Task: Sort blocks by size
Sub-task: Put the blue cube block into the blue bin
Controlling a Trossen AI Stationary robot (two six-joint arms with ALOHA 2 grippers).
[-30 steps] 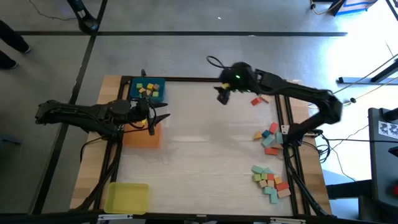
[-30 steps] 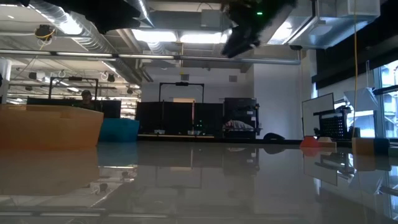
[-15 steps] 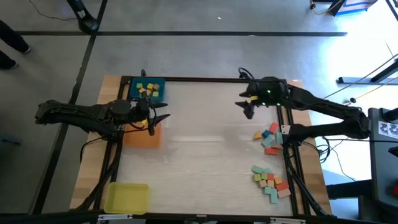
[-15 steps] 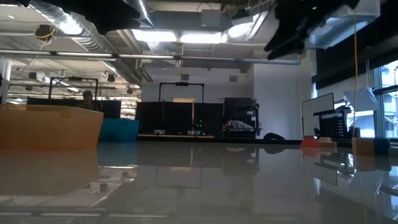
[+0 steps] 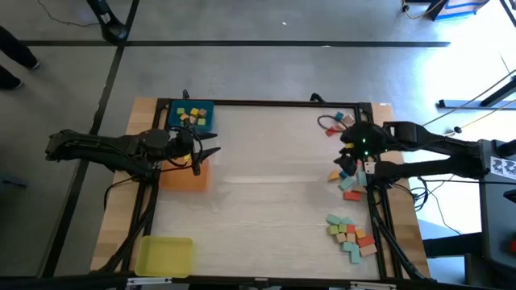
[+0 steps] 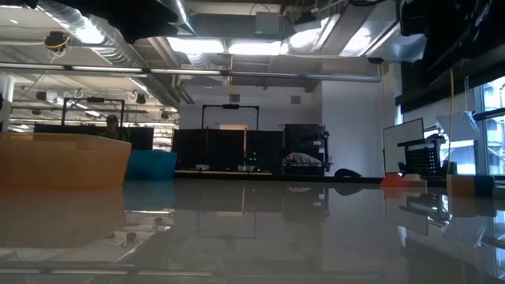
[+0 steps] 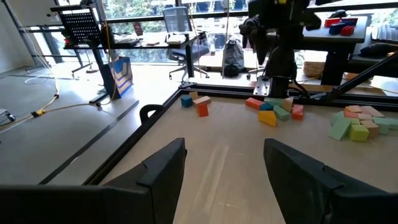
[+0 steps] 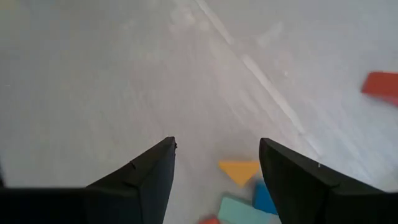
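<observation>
Lying in loose clusters along the table's right side, the blocks (image 5: pixel 351 235) are mostly unsorted: one heap near the front right corner, a second heap (image 5: pixel 348 179) further back by the right edge, and four pieces (image 5: pixel 337 122) near the far right corner; a few small yellow blocks (image 5: pixel 192 118) sit in the blue tray (image 5: pixel 172 109) at the far left; the right gripper (image 5: pixel 347 158) hangs just over the second heap, its fingers (image 8: pixel 146 174) spread wide with nothing between them, a yellow piece (image 8: pixel 239 171) showing in the gap below; the left gripper (image 5: pixel 211 152) waits over the orange tray (image 5: pixel 184 179), jaws likewise wide and empty; a yellow tray (image 5: pixel 164 256) lies at the front left.
</observation>
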